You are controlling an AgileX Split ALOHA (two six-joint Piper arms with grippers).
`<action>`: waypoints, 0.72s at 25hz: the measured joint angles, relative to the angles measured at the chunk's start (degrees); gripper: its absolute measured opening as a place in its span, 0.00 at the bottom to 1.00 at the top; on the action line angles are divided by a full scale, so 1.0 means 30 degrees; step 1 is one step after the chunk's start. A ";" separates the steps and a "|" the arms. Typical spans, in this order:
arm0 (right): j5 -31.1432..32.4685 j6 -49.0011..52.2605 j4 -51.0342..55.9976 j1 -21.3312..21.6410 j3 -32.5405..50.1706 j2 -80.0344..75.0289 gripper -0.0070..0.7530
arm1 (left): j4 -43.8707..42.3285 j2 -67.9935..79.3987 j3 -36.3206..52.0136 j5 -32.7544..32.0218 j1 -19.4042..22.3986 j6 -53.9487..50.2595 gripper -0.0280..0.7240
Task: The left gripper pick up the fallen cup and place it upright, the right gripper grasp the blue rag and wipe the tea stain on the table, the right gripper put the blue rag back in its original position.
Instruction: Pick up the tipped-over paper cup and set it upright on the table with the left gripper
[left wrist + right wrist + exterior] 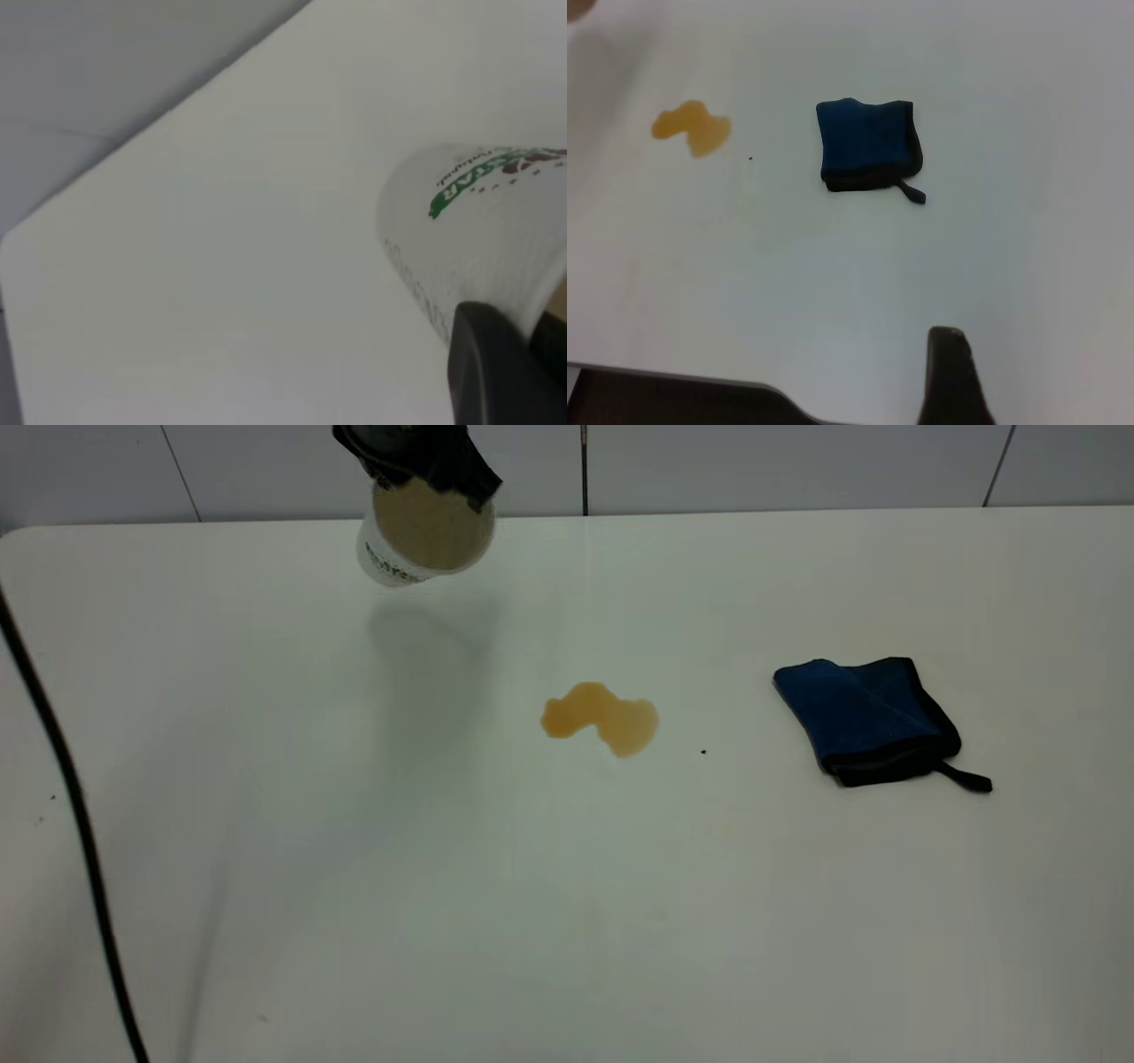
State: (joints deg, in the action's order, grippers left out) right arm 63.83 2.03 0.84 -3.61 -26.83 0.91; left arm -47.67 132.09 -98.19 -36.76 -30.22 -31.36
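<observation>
The left gripper (416,465) hung above the far side of the bench (354,886), its black fingers (487,367) clamped on the rim of the cup (425,540). The cup was held clear of the surface and tilted, its round mouth and cream inside turned toward the exterior camera, with a soft shadow on the bench below it. In the left wrist view the white paper wall of the cup (478,230) was tapered and faintly dimpled; it carried a green banner with white letters, of which "STAR" could be read, and small brown marks beside it.

The stain (602,717) lay near the middle of the bench, an amber puddle with a lobed outline and a glossy surface, and a tiny black speck (703,752) sat just beside it on the rag's side. The rag (864,717) lay flat well apart from the stain, a folded dark-blue cloth edged in black, with a short black strap at one corner.

Only one dark finger (952,376) of the right gripper showed in its wrist view, high above the bench; whether its fingers were apart or together could not be told. A black cable (80,841) ran along the bench's left edge.
</observation>
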 joint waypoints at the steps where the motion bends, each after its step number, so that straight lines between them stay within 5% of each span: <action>1: 0.0000 0.0000 0.0000 0.0000 0.0000 0.0000 0.73 | 0.1718 -0.0296 -0.0007 0.0036 0.0522 0.1561 0.06; 7: 0.0000 0.0000 0.0000 0.0000 0.0000 0.0000 0.73 | 1.4407 -0.0232 -0.0022 -0.0156 0.3326 1.0790 0.06; 10: 0.0000 0.0000 0.0000 0.0000 0.0000 0.0000 0.73 | 1.8316 -0.0065 -0.0041 0.0153 0.4198 1.3704 0.06; 18: 0.0000 0.0000 0.0000 0.0000 0.0000 0.0000 0.73 | 1.9765 0.0881 -0.0063 0.1403 0.4554 1.4786 0.06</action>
State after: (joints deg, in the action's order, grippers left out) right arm 63.83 2.03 0.84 -3.61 -26.83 0.91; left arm 11.62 134.73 -98.38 -32.55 -16.56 13.00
